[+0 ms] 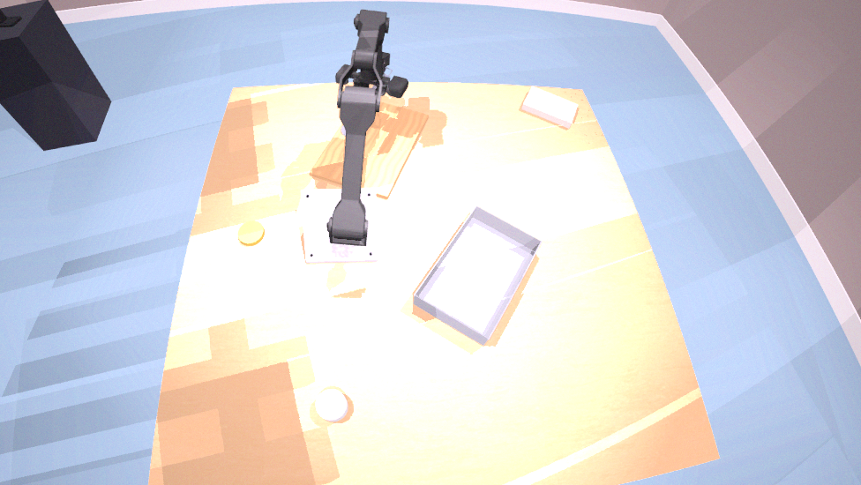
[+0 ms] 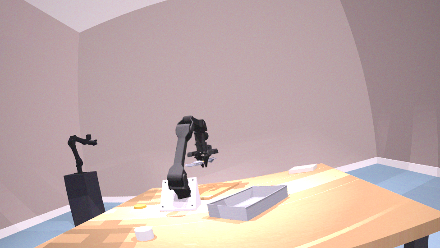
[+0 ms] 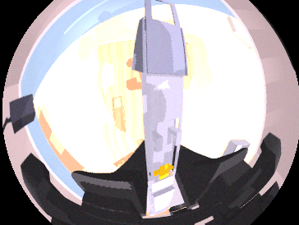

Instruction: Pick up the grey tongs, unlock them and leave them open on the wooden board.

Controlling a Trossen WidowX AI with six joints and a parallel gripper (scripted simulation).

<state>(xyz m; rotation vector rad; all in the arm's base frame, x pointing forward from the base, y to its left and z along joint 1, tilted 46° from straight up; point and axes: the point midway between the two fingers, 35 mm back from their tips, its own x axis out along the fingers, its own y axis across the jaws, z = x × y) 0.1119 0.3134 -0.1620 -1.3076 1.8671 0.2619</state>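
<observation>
One hand clenched on grey tongs, held in air above wooden board, well clear of roasting tin off to hand's side. Risk, as judged: arms look closed in wrist view; if lock not freed, tongs land shut. Release from height could bounce them off board. Arm upright, wrist bent down, tongs roughly level.

Mauve walls, blue floor, sunlit wood table, white skirting.
</observation>
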